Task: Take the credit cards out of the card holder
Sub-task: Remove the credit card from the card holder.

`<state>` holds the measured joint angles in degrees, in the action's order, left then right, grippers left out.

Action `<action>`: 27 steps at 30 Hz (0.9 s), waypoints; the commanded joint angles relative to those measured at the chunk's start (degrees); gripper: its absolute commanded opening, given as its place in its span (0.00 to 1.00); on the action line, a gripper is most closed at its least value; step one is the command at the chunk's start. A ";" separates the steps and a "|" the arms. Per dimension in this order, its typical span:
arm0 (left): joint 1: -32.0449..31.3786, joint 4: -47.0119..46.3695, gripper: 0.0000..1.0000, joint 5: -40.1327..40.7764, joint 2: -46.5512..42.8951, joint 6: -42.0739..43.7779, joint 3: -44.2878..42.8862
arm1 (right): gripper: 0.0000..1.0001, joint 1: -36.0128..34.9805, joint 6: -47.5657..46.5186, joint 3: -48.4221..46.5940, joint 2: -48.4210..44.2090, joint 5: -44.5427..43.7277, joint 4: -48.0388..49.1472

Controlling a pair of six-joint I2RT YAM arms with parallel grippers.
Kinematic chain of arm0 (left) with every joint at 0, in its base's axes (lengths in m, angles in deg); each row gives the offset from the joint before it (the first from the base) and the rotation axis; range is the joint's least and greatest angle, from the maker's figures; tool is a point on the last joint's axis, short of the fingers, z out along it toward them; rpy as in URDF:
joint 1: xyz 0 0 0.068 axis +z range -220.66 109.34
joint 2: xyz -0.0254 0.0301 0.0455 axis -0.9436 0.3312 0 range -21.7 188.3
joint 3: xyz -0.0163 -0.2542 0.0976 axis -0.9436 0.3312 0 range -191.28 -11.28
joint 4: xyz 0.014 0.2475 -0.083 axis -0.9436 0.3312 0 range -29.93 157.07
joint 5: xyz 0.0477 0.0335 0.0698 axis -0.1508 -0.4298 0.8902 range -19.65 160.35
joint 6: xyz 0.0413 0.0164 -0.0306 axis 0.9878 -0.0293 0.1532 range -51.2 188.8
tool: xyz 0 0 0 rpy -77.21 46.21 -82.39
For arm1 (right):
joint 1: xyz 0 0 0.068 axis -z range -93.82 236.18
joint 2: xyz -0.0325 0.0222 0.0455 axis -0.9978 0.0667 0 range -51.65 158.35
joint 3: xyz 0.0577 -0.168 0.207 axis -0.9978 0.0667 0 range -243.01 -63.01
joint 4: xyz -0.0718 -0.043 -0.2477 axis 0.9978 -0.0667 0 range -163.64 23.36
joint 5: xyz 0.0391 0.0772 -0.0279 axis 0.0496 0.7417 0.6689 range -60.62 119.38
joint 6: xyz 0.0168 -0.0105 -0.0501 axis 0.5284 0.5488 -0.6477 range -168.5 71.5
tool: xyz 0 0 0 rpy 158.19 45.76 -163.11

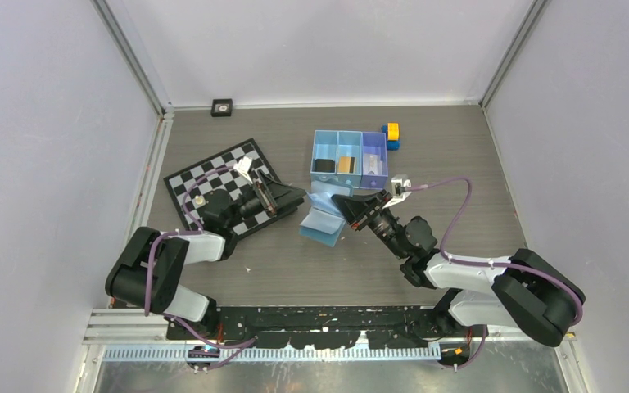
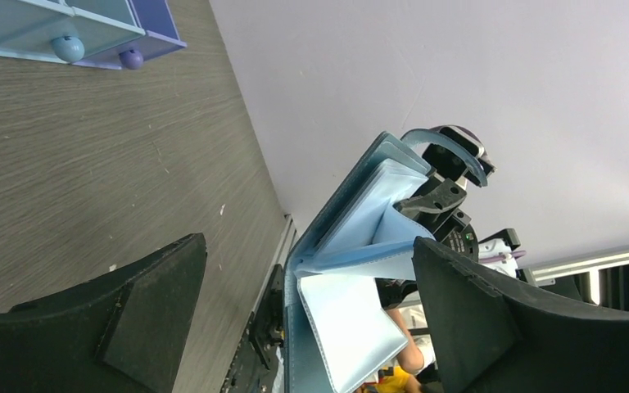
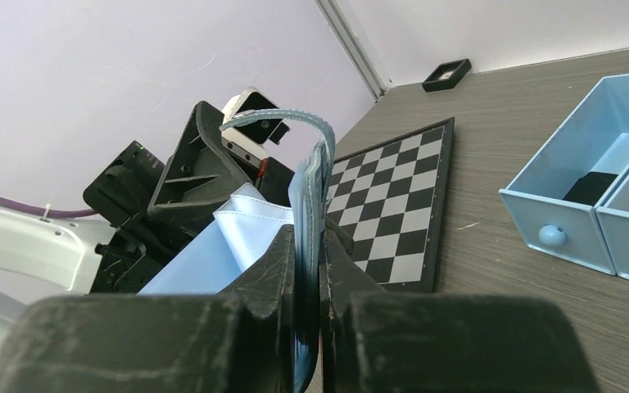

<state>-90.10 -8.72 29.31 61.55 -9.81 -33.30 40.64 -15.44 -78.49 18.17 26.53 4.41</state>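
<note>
Right wrist: right gripper (image 3: 307, 246) clenched on one leaf of the blue card holder (image 3: 311, 176), which hangs unfolded ahead of its fingertips (pale pockets showing). Left wrist: left gripper (image 2: 309, 246) released, jaws spread wide, with the holder just beyond them.

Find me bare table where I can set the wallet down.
The widest bare table lies right of the tray and blocks. Another patch lies between the wallet and the near edge. Crowded: from chessboard to tray, around the wallet.
</note>
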 commanded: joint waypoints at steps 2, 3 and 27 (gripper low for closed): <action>3.46 0.33 1.00 3.43 -2.96 0.31 2.83 | 0.01 -0.06 -0.86 -1.73 -1.28 -1.74 2.66; 4.49 0.44 1.00 4.15 -3.97 0.07 3.80 | 0.00 0.01 -1.10 -1.59 -1.61 -2.35 2.36; -3.68 14.10 0.59 -0.02 -1.98 8.19 -5.46 | 0.10 -0.05 -0.62 -2.72 -0.48 0.51 1.52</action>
<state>-93.18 4.43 31.01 58.42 -3.58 -36.47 40.64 -15.64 -78.63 17.98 26.44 2.24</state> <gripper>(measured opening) 0.719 0.127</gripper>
